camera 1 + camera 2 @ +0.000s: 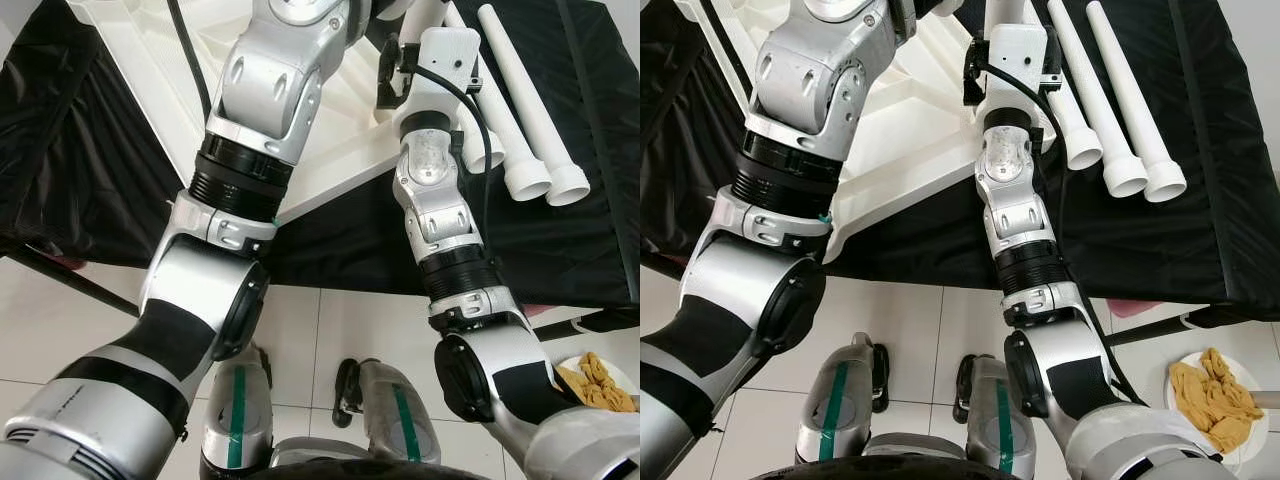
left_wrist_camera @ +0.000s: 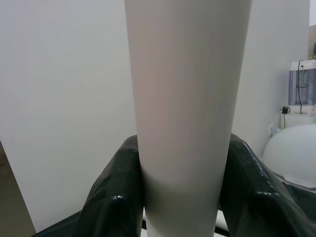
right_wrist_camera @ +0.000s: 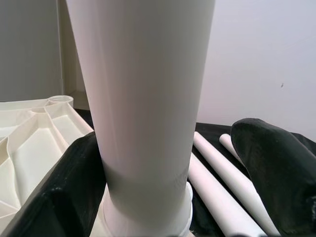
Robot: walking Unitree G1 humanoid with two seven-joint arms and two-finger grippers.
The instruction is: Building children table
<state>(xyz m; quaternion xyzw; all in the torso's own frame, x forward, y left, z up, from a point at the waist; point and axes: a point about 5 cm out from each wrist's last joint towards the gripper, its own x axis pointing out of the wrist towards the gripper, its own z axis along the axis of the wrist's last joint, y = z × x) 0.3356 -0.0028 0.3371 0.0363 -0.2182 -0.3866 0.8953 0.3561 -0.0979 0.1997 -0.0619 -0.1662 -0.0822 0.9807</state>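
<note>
White plastic everywhere: the upturned tabletop (image 1: 910, 130) lies ribs-up on a black cloth (image 1: 1200, 190), upper left to centre of the head views, w/ both silver arms reaching over it. The thing that matters is the standing leg (image 3: 148, 113): a tapered white tube, long axis upright, its base seated at a round socket collar (image 3: 148, 217) near the tabletop's corner. Left gripper (image 2: 185, 195) has its black fingers (image 2: 116, 197) clamped on the leg, one each side, touching the tube. Right gripper (image 3: 148, 163) sits lower, close to the socket; one finger (image 3: 69, 192) looks pressed against the tube, the other (image 3: 276, 168) stands off w/ a clear gap, so that grip reads as apart, not clamped. So the left arm is the one actually holding; the right is just straddling near the base. I'd guess the step in hand is seating or twisting this leg home, and the move turns on keeping the tube's axis square to the socket. Three spare legs (image 1: 1120, 110) lie side by side on the cloth, upper right of the frame, wide ends toward the robot, near the right wrist (image 1: 1015, 60) but apart from it, so not much swing room that way. Cloth edge is near the robot's feet; a plate of yellowish stuff (image 1: 1210, 400) sits on the floor at lower right, well clear.
</note>
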